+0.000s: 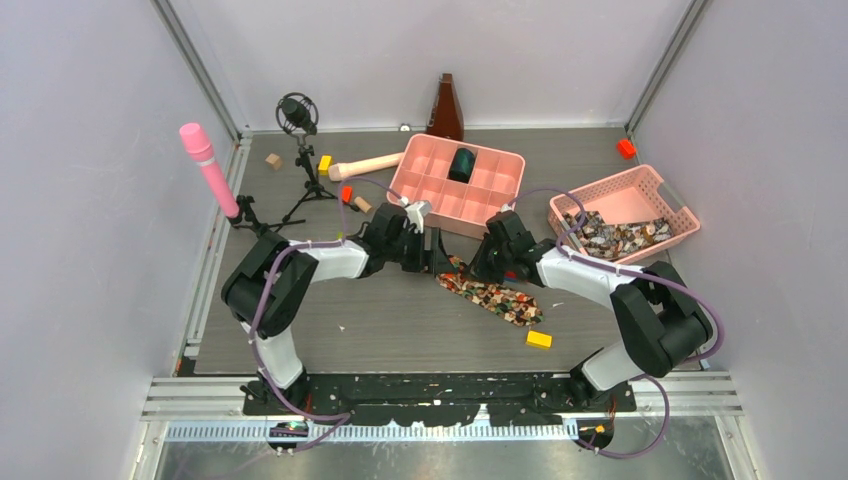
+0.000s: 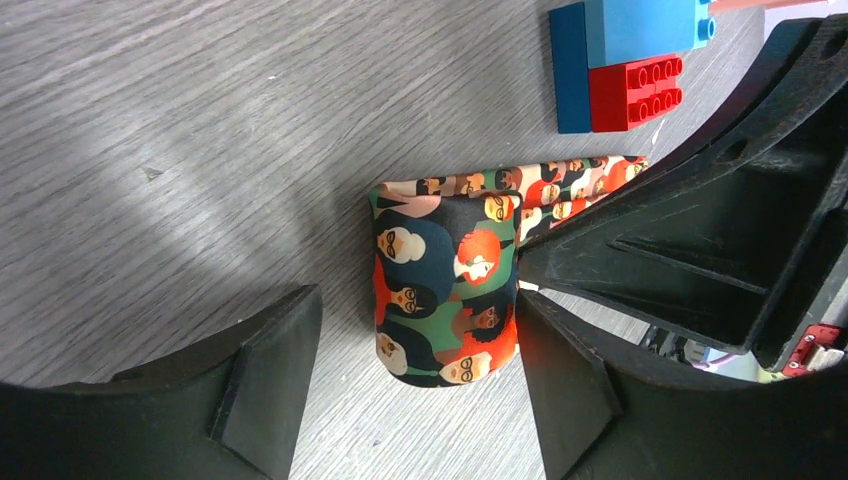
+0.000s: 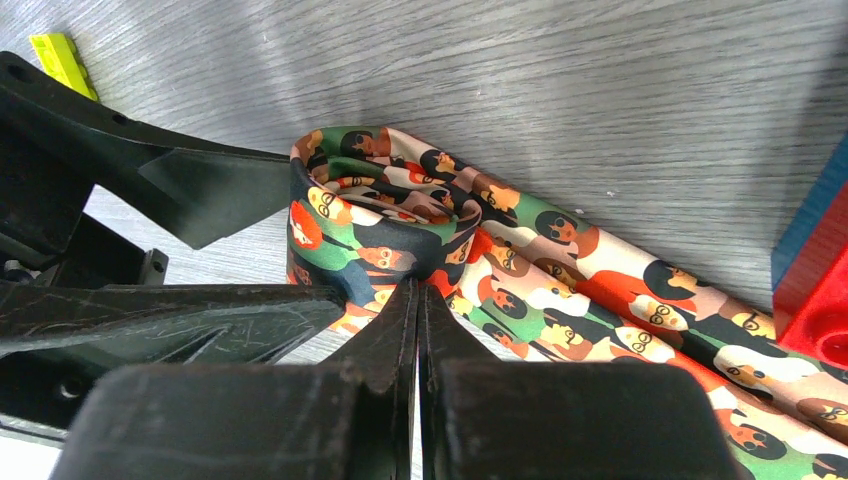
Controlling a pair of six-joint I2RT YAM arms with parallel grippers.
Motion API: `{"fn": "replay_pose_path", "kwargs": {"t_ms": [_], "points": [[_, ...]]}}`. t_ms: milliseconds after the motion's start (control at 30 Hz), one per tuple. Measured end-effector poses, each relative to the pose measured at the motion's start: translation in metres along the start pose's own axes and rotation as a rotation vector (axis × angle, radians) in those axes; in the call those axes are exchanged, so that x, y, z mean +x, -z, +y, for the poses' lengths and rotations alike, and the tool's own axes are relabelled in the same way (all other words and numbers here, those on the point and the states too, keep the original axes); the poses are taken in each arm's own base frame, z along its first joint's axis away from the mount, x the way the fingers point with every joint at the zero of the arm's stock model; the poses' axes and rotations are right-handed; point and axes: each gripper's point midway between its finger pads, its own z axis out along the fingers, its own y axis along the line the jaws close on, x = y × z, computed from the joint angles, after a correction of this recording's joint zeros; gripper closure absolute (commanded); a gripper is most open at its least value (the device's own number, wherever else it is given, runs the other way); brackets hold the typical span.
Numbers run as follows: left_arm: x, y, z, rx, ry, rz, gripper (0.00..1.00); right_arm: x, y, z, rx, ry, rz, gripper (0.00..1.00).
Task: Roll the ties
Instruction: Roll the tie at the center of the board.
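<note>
Bright, even light; pale glare streaks the table (image 2: 150, 120).

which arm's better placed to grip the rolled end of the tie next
Probably left. The left gripper is open, a finger either side of the tie roll; the right gripper is shut, its tip only touching the roll's edge.

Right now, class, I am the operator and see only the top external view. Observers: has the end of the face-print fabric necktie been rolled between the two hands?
Observer: Yes. In the left wrist view a short roll of the dark face-print fabric necktie sits between the left hand's open fingers.
Operator: And the other one?
Observer: The right hand is shut, its tips against the roll; no fabric shows between them.
Operator: Anything close by?
Observer: Joined blue and red plastic toy bricks lie beside the tie's flat length.
</note>
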Motion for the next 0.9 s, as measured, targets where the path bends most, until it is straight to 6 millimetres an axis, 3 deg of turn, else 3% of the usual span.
{"fn": "replay_pose_path", "kwargs": {"t_ms": [300,767,900], "points": [[0.006,-0.011,-0.005,0.034,0.019,0.021,0.38,0.0,0.0,0.0,0.001,0.0,0.001,1.0],[0.01,-0.019,-0.013,0.067,0.018,0.036,0.4,0.0,0.0,0.0,0.001,0.0,0.001,1.0],[0.01,-0.02,-0.013,0.066,0.024,0.038,0.48,0.0,0.0,0.0,0.001,0.0,0.001,1.0]]}}
